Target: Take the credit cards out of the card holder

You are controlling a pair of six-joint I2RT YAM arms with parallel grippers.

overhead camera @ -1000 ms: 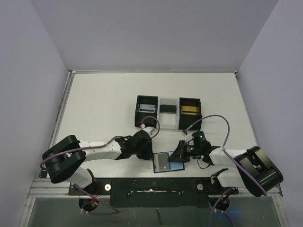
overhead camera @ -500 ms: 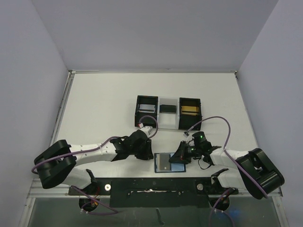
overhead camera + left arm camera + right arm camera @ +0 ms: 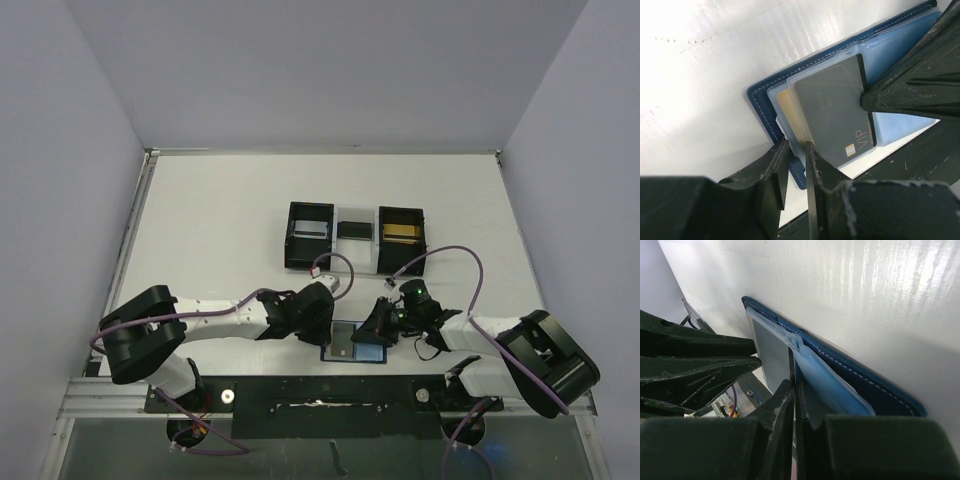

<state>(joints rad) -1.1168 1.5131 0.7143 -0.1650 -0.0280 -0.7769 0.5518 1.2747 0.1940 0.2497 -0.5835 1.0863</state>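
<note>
White tabletop (image 3: 220, 230), pale walls (image 3: 60, 150), blue card holder (image 3: 350, 346), right hand (image 3: 373, 335) pinching its sleeve, left hand (image 3: 325, 325) grip unclear

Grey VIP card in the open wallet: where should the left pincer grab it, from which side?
Probably the long edge of the grey card, coming from the left pincer side: it lies flat in a clear sleeve of the wallet, that edge nearest.
</note>
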